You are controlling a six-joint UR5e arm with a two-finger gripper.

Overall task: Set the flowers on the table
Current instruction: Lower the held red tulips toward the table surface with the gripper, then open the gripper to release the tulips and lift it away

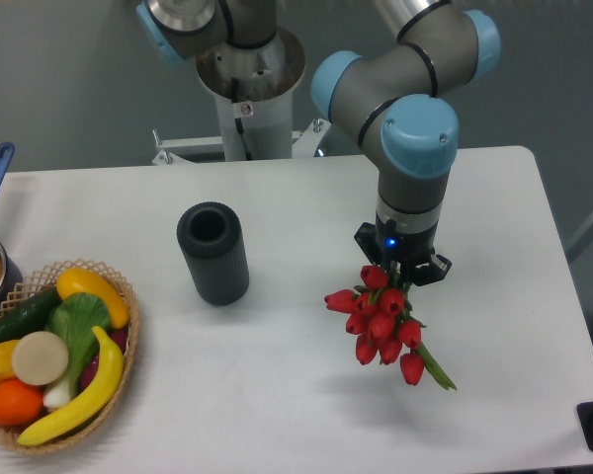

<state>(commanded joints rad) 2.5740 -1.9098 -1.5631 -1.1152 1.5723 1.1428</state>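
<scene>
You have the white worktop [277, 395] filling most of the view; your arm reaches down over its right half, nearer the right edge than the left; the wicker basket [119, 286] of fruit and vegetables sits at the front-left corner; the dark ribbed vase [214, 255] stands upright left of centre, well apart from the arm; your tool [401, 269] is clenched on the flowers [381, 321], whose red buds hang beneath it; whether they touch the surface, you cannot tell.
</scene>
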